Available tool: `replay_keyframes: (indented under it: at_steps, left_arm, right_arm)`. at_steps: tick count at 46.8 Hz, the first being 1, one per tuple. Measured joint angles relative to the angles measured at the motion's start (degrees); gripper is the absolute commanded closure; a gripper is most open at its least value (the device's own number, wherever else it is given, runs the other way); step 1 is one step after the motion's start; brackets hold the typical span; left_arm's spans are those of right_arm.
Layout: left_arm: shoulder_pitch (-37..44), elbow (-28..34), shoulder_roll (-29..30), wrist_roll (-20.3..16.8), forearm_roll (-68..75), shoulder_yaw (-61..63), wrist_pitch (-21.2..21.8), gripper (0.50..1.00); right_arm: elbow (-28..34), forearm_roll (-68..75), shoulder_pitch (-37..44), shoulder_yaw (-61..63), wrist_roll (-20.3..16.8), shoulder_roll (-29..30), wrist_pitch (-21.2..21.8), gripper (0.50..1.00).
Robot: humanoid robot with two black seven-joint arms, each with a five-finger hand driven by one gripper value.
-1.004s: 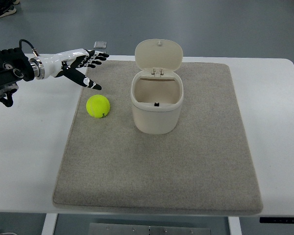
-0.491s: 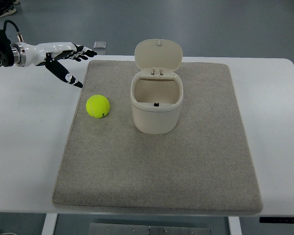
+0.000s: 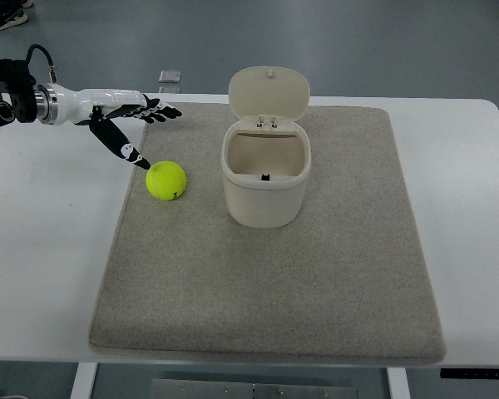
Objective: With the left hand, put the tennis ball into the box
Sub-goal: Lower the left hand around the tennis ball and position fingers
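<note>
A yellow-green tennis ball (image 3: 166,180) lies on the grey mat (image 3: 266,274), left of the cream box (image 3: 267,173), whose lid stands flipped up at the back and whose inside shows empty. My left hand (image 3: 145,129) reaches in from the upper left, just above and left of the ball. Its fingers (image 3: 154,110) are spread flat and the thumb tip points down almost onto the ball's upper left edge. It holds nothing.
The mat lies on a white table (image 3: 41,249) with bare surface to its left and right. A small grey square object (image 3: 170,76) sits beyond the table's far edge. A person's shoe (image 3: 4,15) shows at the top left corner.
My left hand drew back left half a second ago, then came forward and down again; its thumb tip now sits next to the ball. Ball and box have not moved.
</note>
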Motion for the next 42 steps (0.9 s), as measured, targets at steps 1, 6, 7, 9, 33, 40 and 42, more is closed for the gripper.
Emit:
replay_keyframes:
  at_steps: [1, 6, 7, 9, 33, 40, 42]
  left_arm:
    - [0.0, 0.0, 0.0, 0.0, 0.3, 0.0, 0.0, 0.516]
    - [0.4, -1.0, 0.2, 0.0, 3.1, 0.1, 0.0, 0.516]
    - [0.4, -1.2, 0.3, 0.0, 3.5, 0.1, -0.1, 0.516]
    - [0.4, -1.7, 0.5, 0.0, 3.9, 0.0, -0.1, 0.514]
    - [0.7, -4.9, 1.5, 0.0, 8.5, 0.2, 0.1, 0.516]
    - [0.7, -4.3, 0.8, 0.0, 9.9, 0.2, 0.3, 0.516]
    - [0.7, -4.2, 0.7, 0.0, 10.4, 0.2, 0.5, 0.516]
  right_arm:
    - [0.0, 0.0, 0.0, 0.0, 0.0, 0.0, 0.0, 0.599]
    - [0.0, 0.0, 0.0, 0.0, 0.0, 0.0, 0.0, 0.599]
    - [0.0, 0.0, 0.0, 0.0, 0.0, 0.0, 0.0, 0.597]
    - [0.0, 0.0, 0.0, 0.0, 0.0, 0.0, 0.0, 0.597]
    - [0.0, 0.0, 0.0, 0.0, 0.0, 0.0, 0.0, 0.599]
    - [0.0, 0.0, 0.0, 0.0, 0.0, 0.0, 0.0, 0.599]
    - [0.0, 0.0, 0.0, 0.0, 0.0, 0.0, 0.0, 0.599]
